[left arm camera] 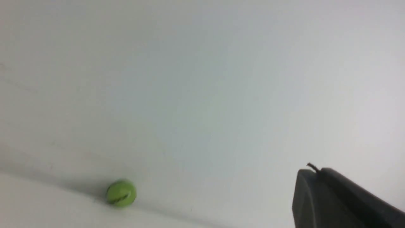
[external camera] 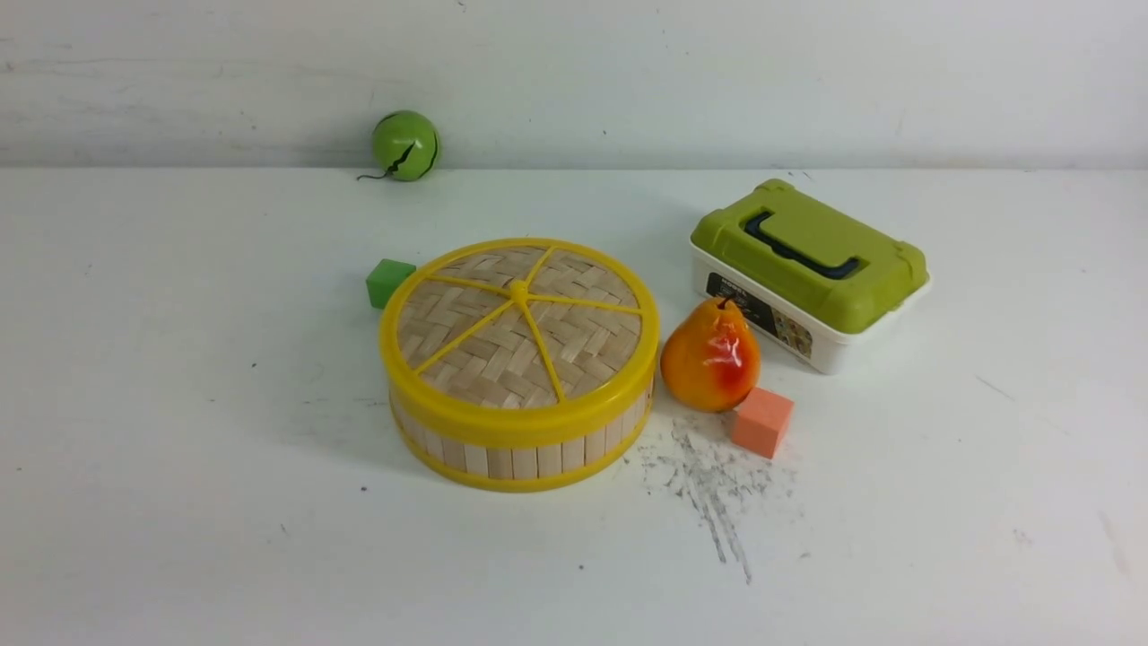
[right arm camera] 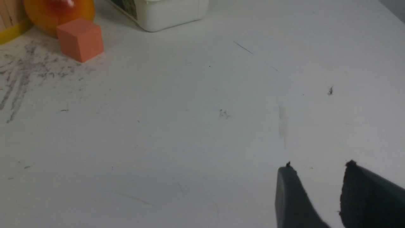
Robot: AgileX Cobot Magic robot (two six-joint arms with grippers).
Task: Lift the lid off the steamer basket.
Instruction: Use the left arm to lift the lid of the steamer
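Note:
The lid (external camera: pixel 518 323), a woven bamboo disc with a thick yellow rim and yellow spokes, sits shut on the steamer basket (external camera: pixel 525 459) in the middle of the table in the front view. A sliver of the basket's yellow bottom rim (right arm camera: pixel 9 31) shows in the right wrist view. Neither gripper appears in the front view. My left gripper (left arm camera: pixel 316 171) has its fingers pressed together and holds nothing; it points toward the back wall. My right gripper (right arm camera: pixel 319 166) is open and empty over bare table, well to the right of the basket.
An orange-red pear (external camera: pixel 710 356) and an orange cube (external camera: pixel 762 422) sit close to the basket's right. A white box with an olive-green lid (external camera: pixel 812 256) stands behind them. A green cube (external camera: pixel 387 281) touches the basket's back left. A green ball (external camera: pixel 405 144) lies at the back wall.

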